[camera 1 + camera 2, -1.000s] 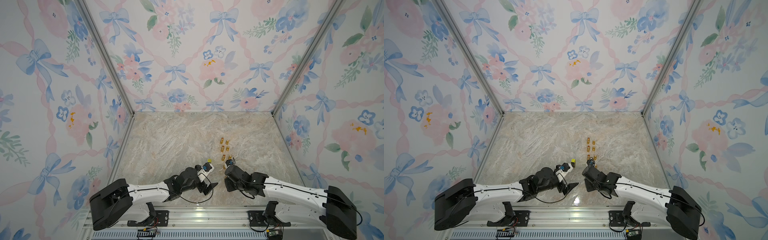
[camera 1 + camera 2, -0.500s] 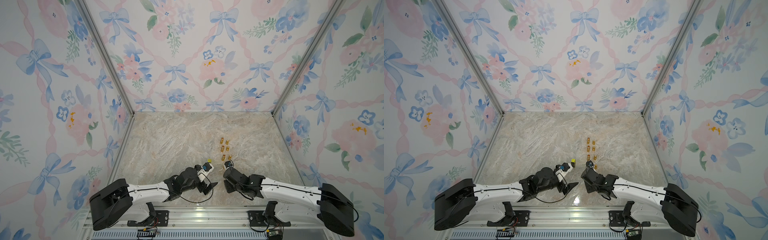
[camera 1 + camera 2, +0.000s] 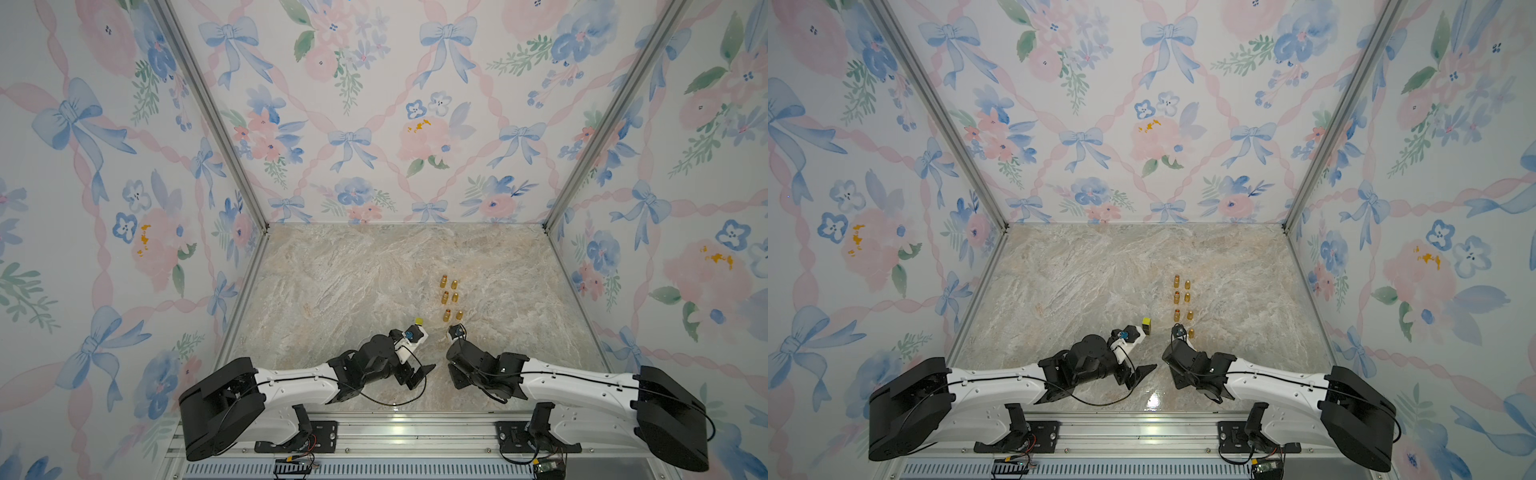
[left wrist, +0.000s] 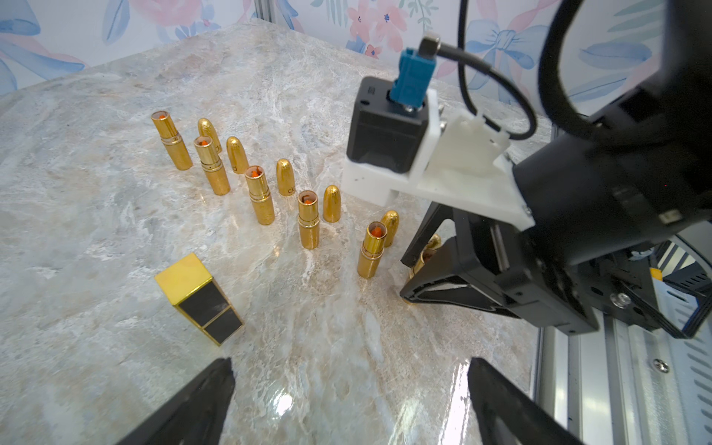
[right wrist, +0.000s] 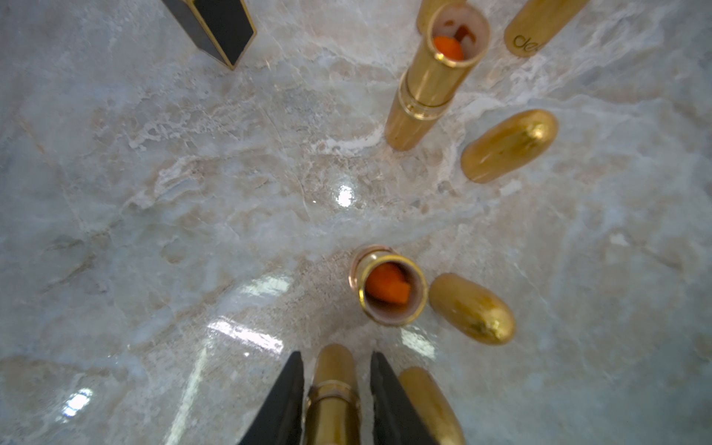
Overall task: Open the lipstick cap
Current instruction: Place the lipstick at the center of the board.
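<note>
**Top views.** The table (image 3: 353,291) carries small gold pieces in two short rows near the right arm (image 3: 573,382). A top view shows six gold pieces (image 3: 445,296). A top view shows seven (image 3: 1187,297), the seventh beside the arm's wrist. One square lipstick (image 3: 419,321) stands apart from the rows, just past the left arm's wrist. The left gripper (image 3: 420,376) hangs over bare table with its fingers spread.

**Left wrist view.**
- Open tubes (image 4: 260,194): five, upright, each with an orange stick inside.
- Caps (image 4: 285,177): five, upright, one beside each tube.
- Sixth tube (image 4: 423,259): one, upright, between the fingers of the right gripper (image 4: 408,277). A sixth cap (image 4: 435,240) stands just behind it.
- Square lipstick (image 4: 200,296): one, upright, black body, gold cap on.
- Left gripper (image 4: 346,404): fingers (image 4: 192,408) wide apart, nothing between them.

**Right wrist view.** The right gripper's two fingers (image 5: 285,400) flank the sixth tube (image 5: 333,389). They stand slightly apart, and a thin gap shows on one side. The tube's top is out of frame. Two open tubes (image 5: 391,289) and four caps (image 5: 508,146) are clear. A further gold piece shows only as an edge behind the far tube. One corner of the square lipstick (image 5: 215,27) is in view.
</note>
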